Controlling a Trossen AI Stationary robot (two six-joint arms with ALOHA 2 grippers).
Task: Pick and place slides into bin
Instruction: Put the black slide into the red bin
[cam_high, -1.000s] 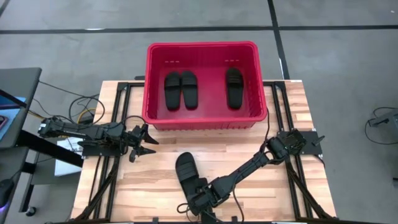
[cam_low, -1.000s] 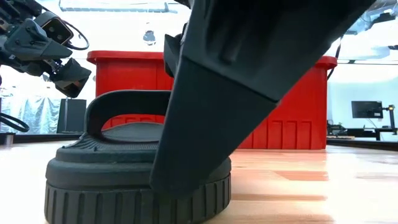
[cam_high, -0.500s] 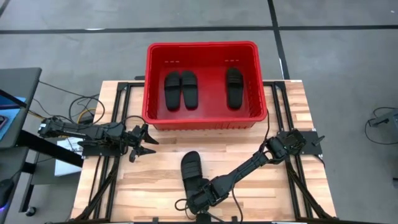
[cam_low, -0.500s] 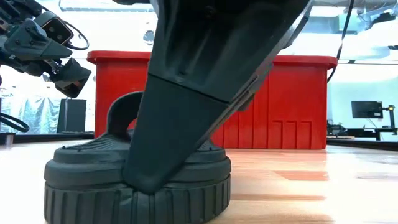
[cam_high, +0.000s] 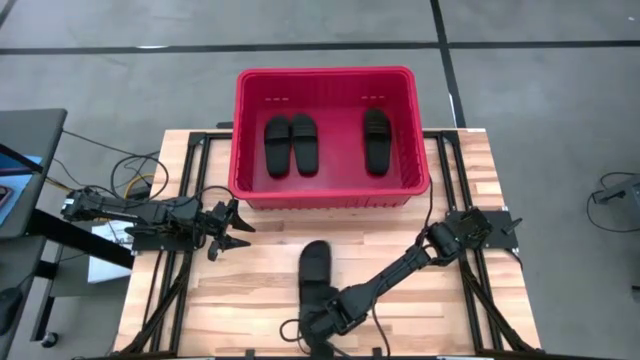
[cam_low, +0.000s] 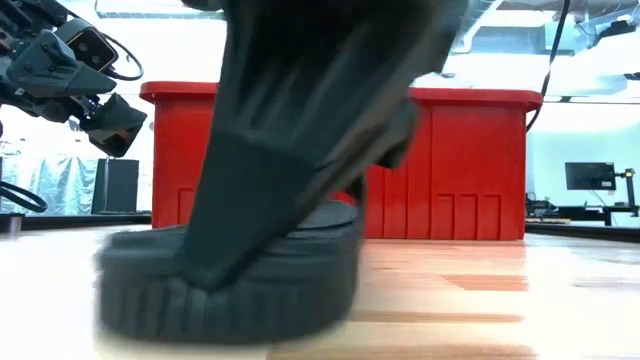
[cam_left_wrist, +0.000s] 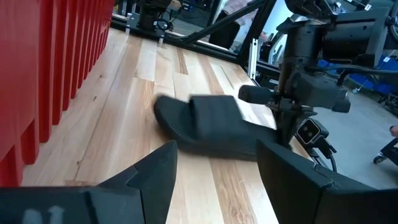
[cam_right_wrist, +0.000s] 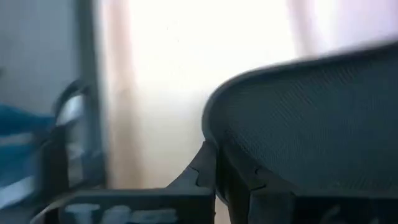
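Observation:
One black slide (cam_high: 315, 265) lies on the table near the middle, toe end toward the red bin (cam_high: 325, 72). My right gripper (cam_high: 322, 312) is at its near, heel end and shut on it. The low view shows this slide (cam_low: 250, 285) blurred under the gripper, and the left wrist view shows it (cam_left_wrist: 211, 124) from the side. Three more slides (cam_high: 277, 145) (cam_high: 304, 143) (cam_high: 376, 140) lie flat on the bin's floor. My left gripper (cam_high: 238, 227) hovers open at the table's left, near the bin's near left corner. My right gripper has the slide by its heel end (cam_high: 318, 292). It comes in from the table's right side, at a slant to the slide's length. A finger (cam_low: 270, 220) lies on the top of the heel. Whether the sole is off the table I cannot tell.
The bin stands at the table's far edge, its near wall (cam_low: 440, 170) right behind the slide. Black frame rails (cam_high: 180, 200) run along both sides of the table. Bare wood (cam_high: 250, 290) lies between my two grippers.
The slide has turned about on the table. Its toe end has swung toward the table's right edge and now points at the bin, while its heel end has stayed by my right gripper. In the low view the gripper's finger has come onto the heel.

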